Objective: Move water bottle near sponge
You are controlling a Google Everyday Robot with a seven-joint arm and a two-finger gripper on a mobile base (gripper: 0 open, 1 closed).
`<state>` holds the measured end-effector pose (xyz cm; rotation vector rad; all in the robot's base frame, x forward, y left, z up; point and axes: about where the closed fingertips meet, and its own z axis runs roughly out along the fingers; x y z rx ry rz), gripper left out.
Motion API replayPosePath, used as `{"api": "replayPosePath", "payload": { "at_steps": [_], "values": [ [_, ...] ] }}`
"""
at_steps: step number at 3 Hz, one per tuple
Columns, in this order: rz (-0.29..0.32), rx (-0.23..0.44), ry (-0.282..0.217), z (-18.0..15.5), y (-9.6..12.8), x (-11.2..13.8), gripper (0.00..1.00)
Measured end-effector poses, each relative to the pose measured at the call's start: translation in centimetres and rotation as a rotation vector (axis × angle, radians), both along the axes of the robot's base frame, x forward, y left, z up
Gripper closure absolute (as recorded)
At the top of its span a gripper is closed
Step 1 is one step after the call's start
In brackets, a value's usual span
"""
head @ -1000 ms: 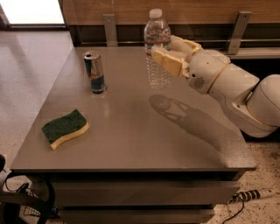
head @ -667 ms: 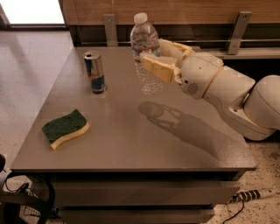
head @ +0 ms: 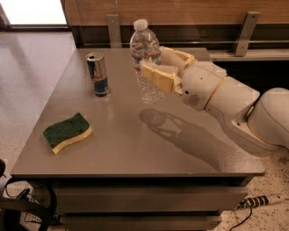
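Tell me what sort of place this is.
Likely an office break area: grey table, speckled floor, wood wall panel. The gripper holds the water bottle above the table, near the can.

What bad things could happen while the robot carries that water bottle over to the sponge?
The claw, above the back of the grey table, is shut on the clear ribbed plastic water bottle, lifted in the air. The slick bottle might slip out, fall and roll away. The blue-and-silver drink can stands close to the path toward the green-and-yellow wavy sponge, so the bottle might knock it over.
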<state>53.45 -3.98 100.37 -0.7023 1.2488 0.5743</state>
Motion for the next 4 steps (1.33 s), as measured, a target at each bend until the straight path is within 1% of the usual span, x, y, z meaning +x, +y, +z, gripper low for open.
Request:
{"api": "replayPosePath", "payload": {
  "at_steps": [1, 2, 3, 4],
  "values": [
    [-0.038, 0.005, 0.014, -0.6, 1.1, -2.6, 1.00],
    [-0.054, 0.039, 0.035, -1.7, 3.8, -5.1, 1.00],
    [-0.052, 0.054, 0.052, -2.8, 6.2, -6.3, 1.00],
    [-0.063, 0.028, 0.059, -4.9, 8.8, -6.4, 1.00]
  ]
}}
